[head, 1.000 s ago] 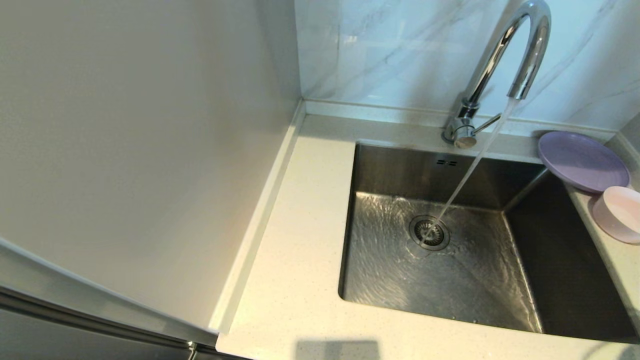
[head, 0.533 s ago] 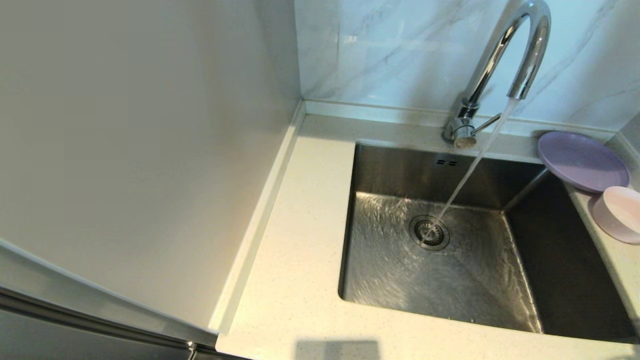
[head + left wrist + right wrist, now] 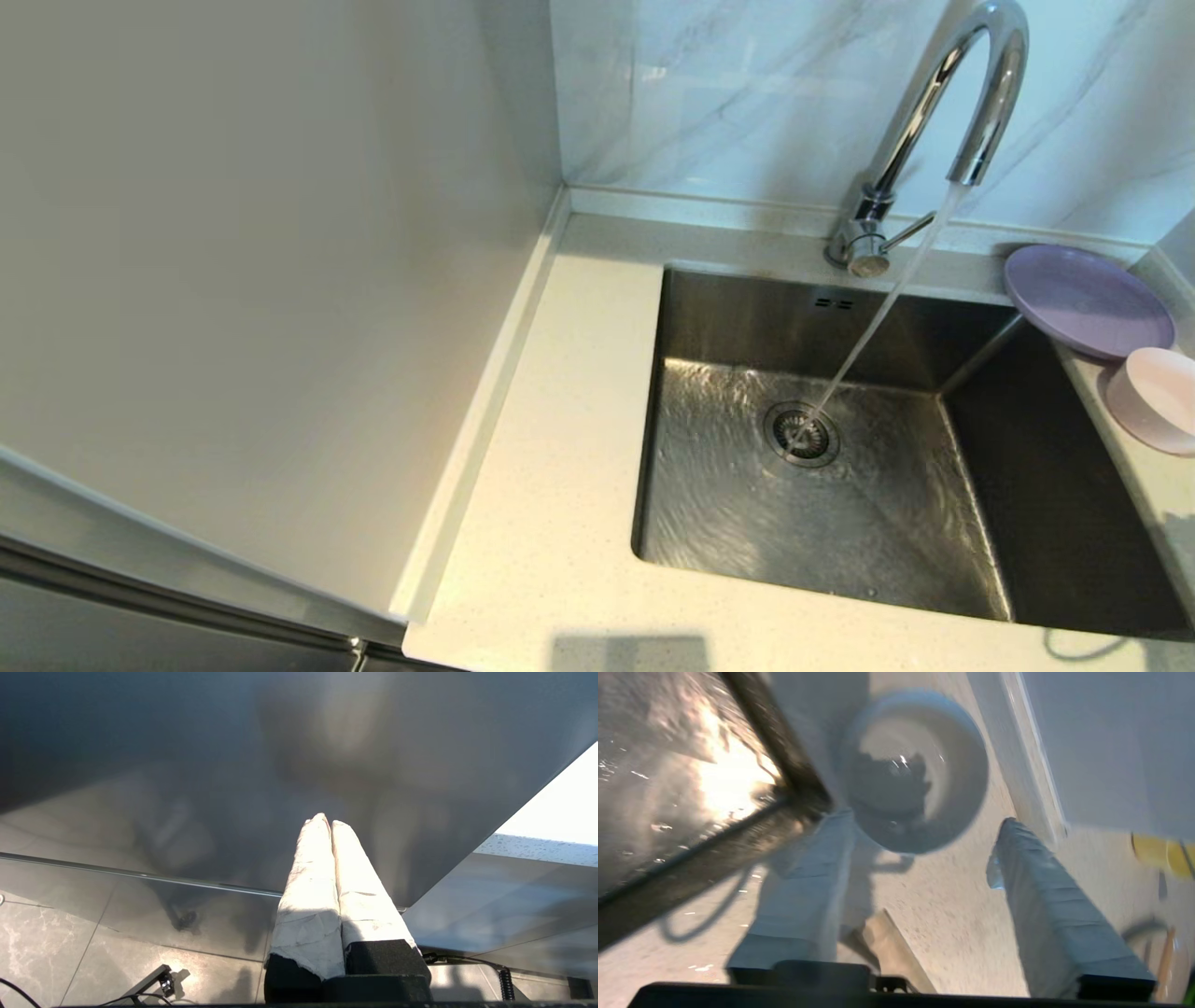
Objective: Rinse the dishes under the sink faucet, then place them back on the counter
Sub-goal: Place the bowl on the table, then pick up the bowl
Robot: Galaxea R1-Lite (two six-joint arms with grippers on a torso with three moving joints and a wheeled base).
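Water runs from the chrome faucet (image 3: 971, 103) onto the drain of the steel sink (image 3: 728, 504). On the counter (image 3: 560, 448) right of the basin lie the lilac plate (image 3: 1088, 301) and the pale pink bowl (image 3: 1158, 397). My right gripper (image 3: 924, 822) is open just above the counter by the sink's corner (image 3: 794, 798). The pale grey-white bowl (image 3: 920, 765) stands upright just beyond its fingertips, with nothing between the fingers. My left gripper (image 3: 327, 821) is shut and empty, parked low before a grey cabinet front. Neither gripper shows in the head view.
A white side panel (image 3: 261, 280) walls off the counter's left, and the marble wall (image 3: 728, 84) stands behind. In the right wrist view a yellow object (image 3: 1162, 856) and a round object with a wooden stick (image 3: 1155, 952) lie past the right finger.
A thin looping shadow has appeared on the counter at the sink's front right corner in the head view. The water keeps running and the plate and pink bowl have not moved.
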